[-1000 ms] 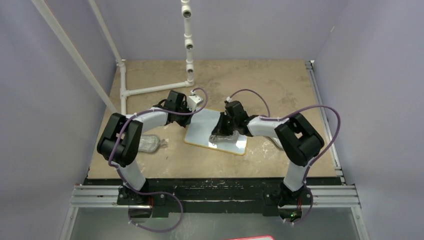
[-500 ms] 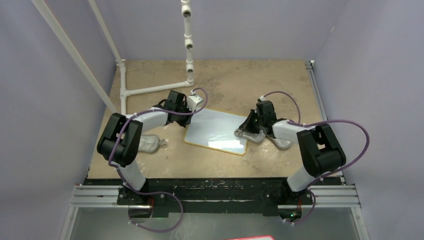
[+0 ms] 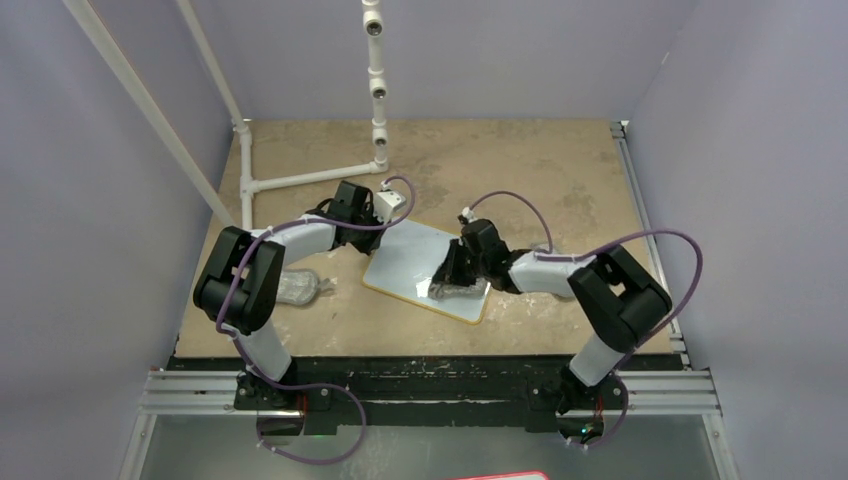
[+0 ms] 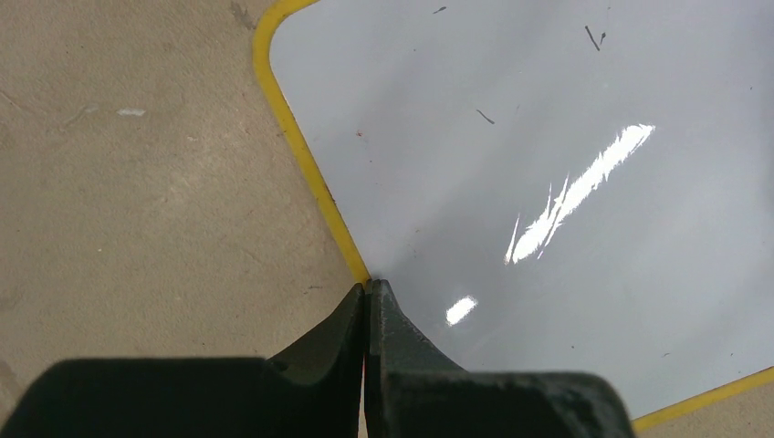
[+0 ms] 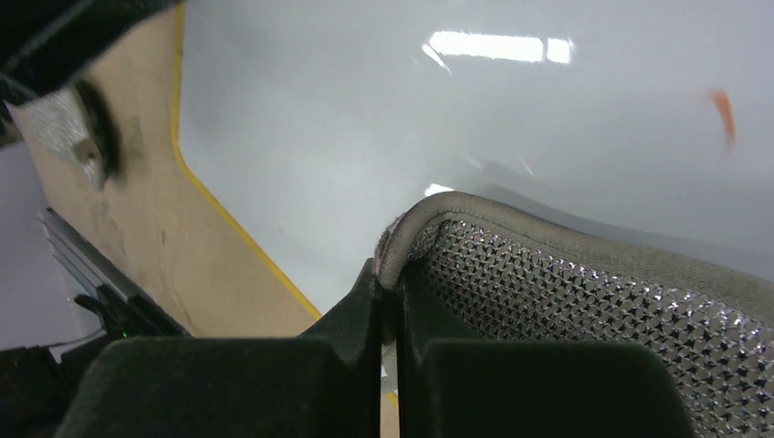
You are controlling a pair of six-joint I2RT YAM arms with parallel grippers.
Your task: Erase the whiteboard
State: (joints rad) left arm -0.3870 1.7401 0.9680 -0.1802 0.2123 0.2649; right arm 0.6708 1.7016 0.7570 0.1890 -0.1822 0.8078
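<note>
White flat rectangular board with rounded corners and thin yellow rim (image 3: 405, 262) lies flat on the beige mottled tabletop (image 3: 560, 170), centre of the top view, skewed so its long edge runs from upper left to lower right. Surface mostly clean and glossy; one small orange-red mark (image 5: 723, 114) at upper right of the right wrist view, plus a few tiny dark specks in the left wrist view.

Right tool (image 3: 450, 285) sits over the board's lower right part, clenched on the edge of a grey oval cloth pad with shiny mesh backing (image 5: 584, 310); the pad rests on the board.

Left tool (image 4: 367, 297) is clenched on the yellow rim on the board's upper left side.

Second grey cloth pad (image 3: 295, 287) lies on the tabletop left of the board, apart from it, beside the left arm.

White plastic pipe frame (image 3: 376, 80) stands at the upper centre of the top view, behind the board.
</note>
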